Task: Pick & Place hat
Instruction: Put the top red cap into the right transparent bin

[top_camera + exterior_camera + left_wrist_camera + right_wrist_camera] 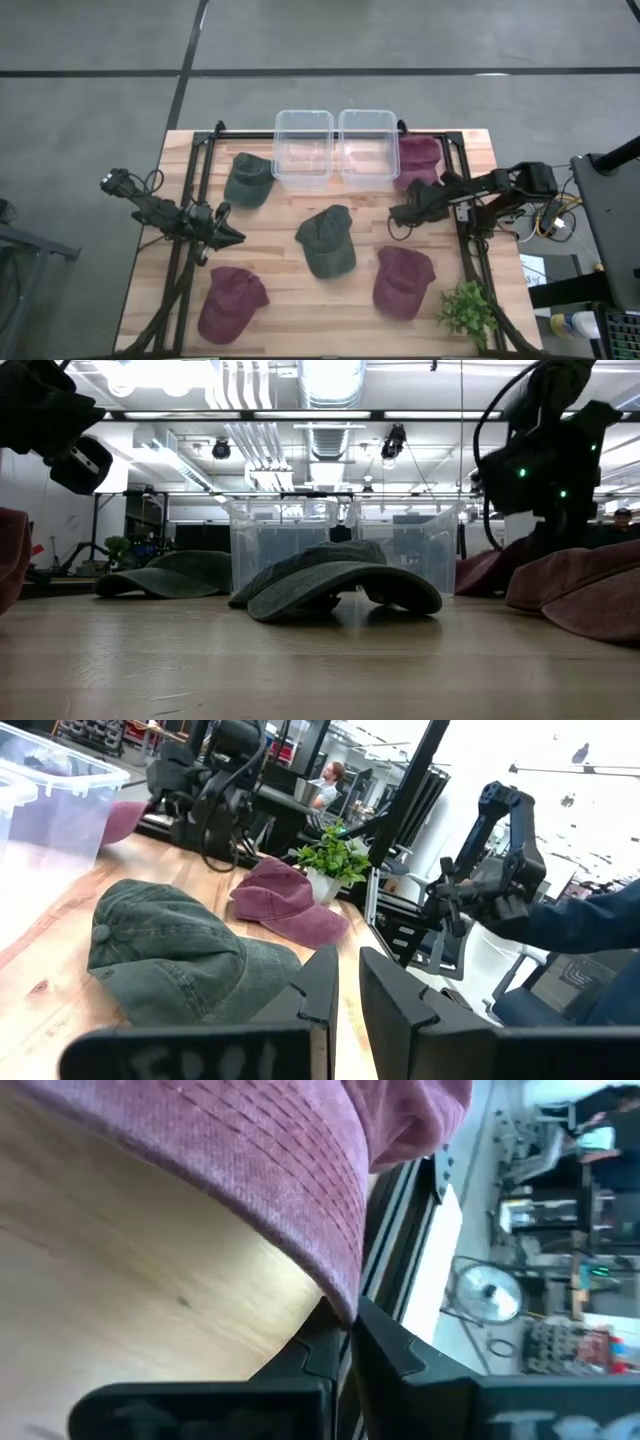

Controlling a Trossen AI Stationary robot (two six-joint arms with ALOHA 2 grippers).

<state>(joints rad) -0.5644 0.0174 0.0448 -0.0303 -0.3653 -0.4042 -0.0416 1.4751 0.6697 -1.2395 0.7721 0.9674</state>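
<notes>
Overhead arrangement: five hats lie on the wooden surface (280,300). A green hat (327,240) sits at the centre, a second green hat (248,178) lies just left of two clear bins (335,146) set side by side at the far edge, and a maroon hat (420,158) lies just right of them. Two more maroon hats lie near the front edge, one at left (230,303) and one at right (403,281), with a small green plant (468,310) at the front right corner.

The right claw (432,188) is low between the far maroon hat and the front right one; its wrist view shows the fingers (395,1342) nearly closed on the brim edge of a maroon hat (290,1170).

The left claw (236,236) hovers at the left side, pointing at the central green hat (180,955), fingers (385,995) narrow with nothing between them.
</notes>
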